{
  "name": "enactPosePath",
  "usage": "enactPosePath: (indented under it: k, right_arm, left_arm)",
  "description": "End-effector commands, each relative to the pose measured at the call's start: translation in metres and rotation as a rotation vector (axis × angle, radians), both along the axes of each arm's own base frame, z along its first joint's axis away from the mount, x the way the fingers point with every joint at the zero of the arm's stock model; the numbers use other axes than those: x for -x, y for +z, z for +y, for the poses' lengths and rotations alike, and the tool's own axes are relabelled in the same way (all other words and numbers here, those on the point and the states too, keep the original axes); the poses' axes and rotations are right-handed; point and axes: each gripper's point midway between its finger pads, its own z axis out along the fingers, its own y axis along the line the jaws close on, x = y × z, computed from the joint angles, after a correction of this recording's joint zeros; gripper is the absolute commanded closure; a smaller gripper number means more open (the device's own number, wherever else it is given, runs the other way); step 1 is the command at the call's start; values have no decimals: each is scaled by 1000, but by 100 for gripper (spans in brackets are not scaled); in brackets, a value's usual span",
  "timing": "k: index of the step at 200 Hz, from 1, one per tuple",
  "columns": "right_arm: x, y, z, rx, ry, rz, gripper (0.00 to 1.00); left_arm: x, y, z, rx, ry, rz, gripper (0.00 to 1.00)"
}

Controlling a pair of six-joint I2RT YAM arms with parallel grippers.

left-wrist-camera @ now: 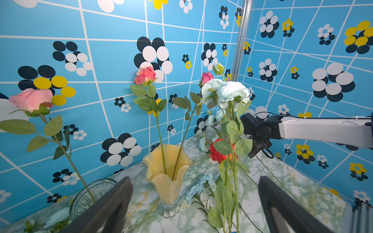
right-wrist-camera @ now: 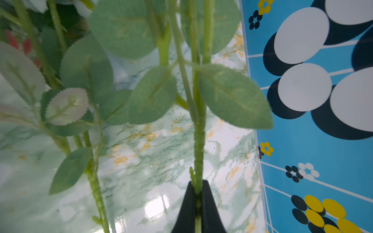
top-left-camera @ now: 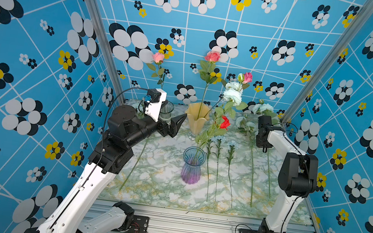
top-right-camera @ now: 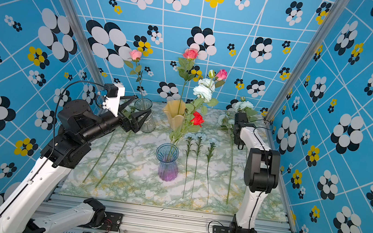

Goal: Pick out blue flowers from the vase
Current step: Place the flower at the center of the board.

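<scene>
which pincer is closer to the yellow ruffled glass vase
Left. The open left pincer is beside the yellow ruffled glass vase; the right pincer is far off, shut on a green stem.

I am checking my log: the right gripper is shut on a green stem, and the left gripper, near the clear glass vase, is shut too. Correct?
One error: the left gripper, near the clear glass vase, is open; the left wrist view shows its fingers wide apart, holding nothing. The right gripper is shut on a green stem.

Three blue flowers (top-right-camera: pixel 201 136) beside purple vase (top-right-camera: pixel 166 168)
</scene>
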Motion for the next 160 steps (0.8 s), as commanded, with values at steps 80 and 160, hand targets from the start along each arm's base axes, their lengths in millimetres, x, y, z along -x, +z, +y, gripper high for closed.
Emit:
enactPosePath:
  k: [80, 160]
  right_arm:
    - [-19, -41, -10, -30, 1, 64, 94]
    - [-1, -39, -3, -89, -17, 39, 57]
  left_arm:
    - [1, -1, 5, -16, 15, -6, 0]
    - [0, -13, 4, -97, 3, 29, 0]
